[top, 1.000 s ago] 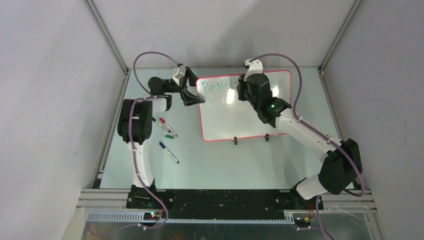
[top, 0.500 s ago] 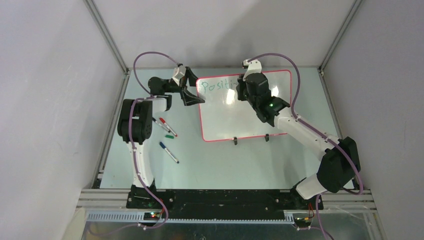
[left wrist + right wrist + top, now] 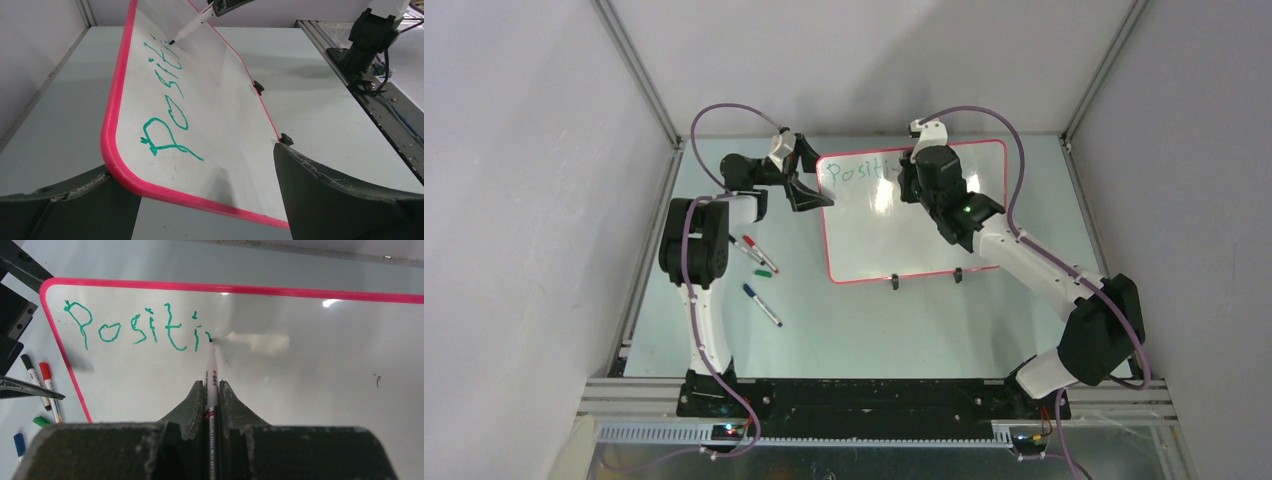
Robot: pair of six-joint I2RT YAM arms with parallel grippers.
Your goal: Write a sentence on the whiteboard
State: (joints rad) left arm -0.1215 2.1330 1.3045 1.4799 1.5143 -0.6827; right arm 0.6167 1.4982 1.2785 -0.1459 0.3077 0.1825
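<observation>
The whiteboard [image 3: 914, 240] with its pink-red rim stands tilted on two black feet at the back of the table. Across its top runs the sentence [image 3: 135, 330] in green, reading "Positi" plus a short fresh stroke; the left wrist view also shows the sentence [image 3: 167, 107]. My right gripper [image 3: 211, 387] is shut on a white-barrelled marker [image 3: 211, 375], whose tip touches the board just right of the last letter. My left gripper [image 3: 192, 160] stands open, its jaws either side of the whiteboard's [image 3: 215, 100] top-left corner; whether they touch the rim is unclear.
Left of the board several loose markers lie on the pale table: a red marker [image 3: 759, 252], a green cap [image 3: 764, 270] and a blue marker [image 3: 762, 305]. Grey walls and metal frame rails [image 3: 639, 90] close in the back and sides.
The right arm has shifted very slightly along the top line, adding a short stroke after "Positi". The left arm and the board have not moved.
</observation>
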